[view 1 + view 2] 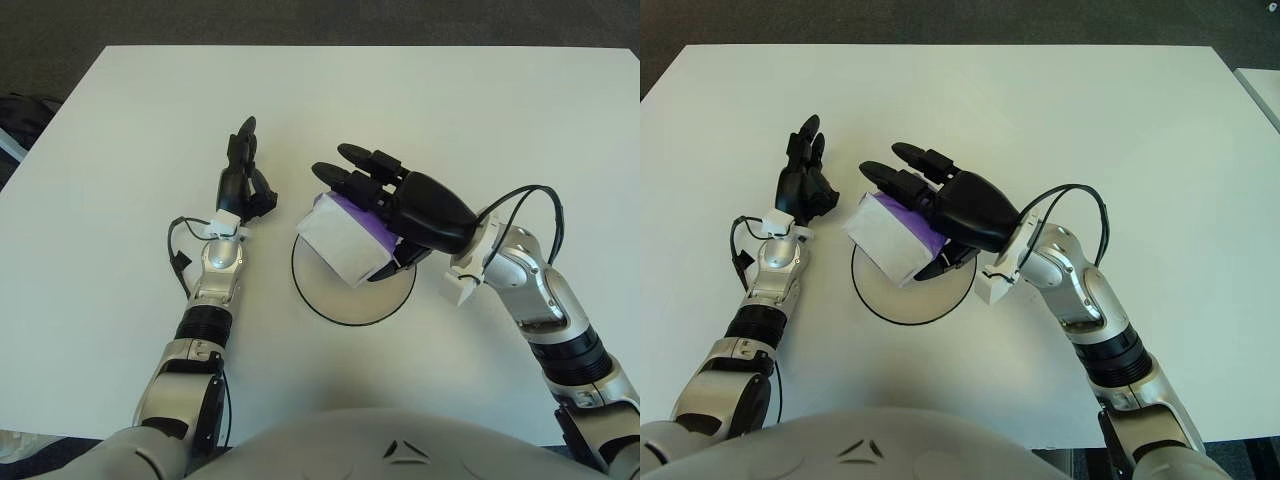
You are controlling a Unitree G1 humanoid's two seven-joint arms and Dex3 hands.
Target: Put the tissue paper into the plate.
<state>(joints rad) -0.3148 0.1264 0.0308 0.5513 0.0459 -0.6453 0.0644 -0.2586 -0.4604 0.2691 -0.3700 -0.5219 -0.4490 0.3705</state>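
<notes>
Left eye view: plate point(345, 303) half hidden under tissue paper point(345, 238)

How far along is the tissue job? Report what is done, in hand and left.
Done: the tissue pack has been picked up and brought over the plate. In hand: the right hand grips it, tilted, above the plate's upper part. Left: lower it onto the plate and let go. The left hand shows left of the plate, holding nothing.
</notes>
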